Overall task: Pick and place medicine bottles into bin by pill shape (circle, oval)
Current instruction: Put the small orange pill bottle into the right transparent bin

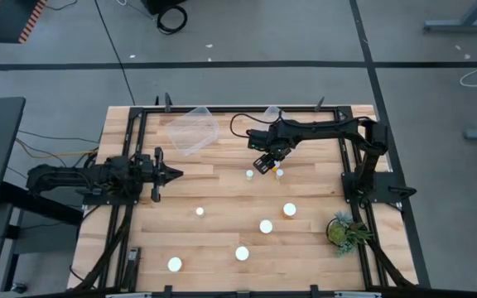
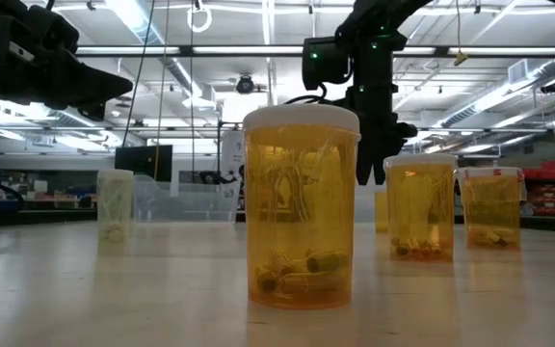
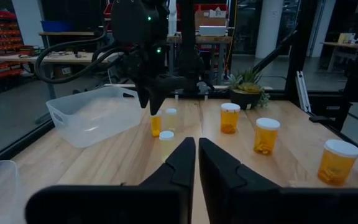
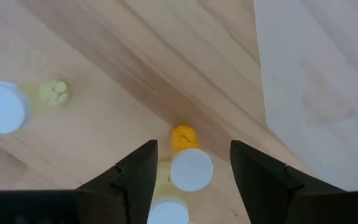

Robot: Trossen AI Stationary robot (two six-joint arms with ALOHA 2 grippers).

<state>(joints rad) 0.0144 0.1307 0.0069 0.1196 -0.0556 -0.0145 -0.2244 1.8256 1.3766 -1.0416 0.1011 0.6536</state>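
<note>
- Nearest the front edge of the table (image 1: 222, 199), well apart from the clear bin (image 1: 193, 128): two medicine bottles (image 1: 175, 264), upright, white-capped.
- Further in, still well short of the bin: three mid-table bottles (image 1: 265, 225), upright, each apart from the others.
- Off past the bin's right-hand side and well toward the front: green plant (image 1: 344, 230), at the table's edge.
- Level with the bin's front corner, on its left: left gripper (image 1: 175, 174), fingers pressed together, gripping nothing.
- Just in front of the bin and to its right: right gripper (image 1: 263, 164), fingers partly open, empty, hanging over a small bottle (image 4: 191, 169) framed between them but not touched.
- On either side of that gripper: flanking bottles (image 1: 249, 174), upright on the wood.
</note>
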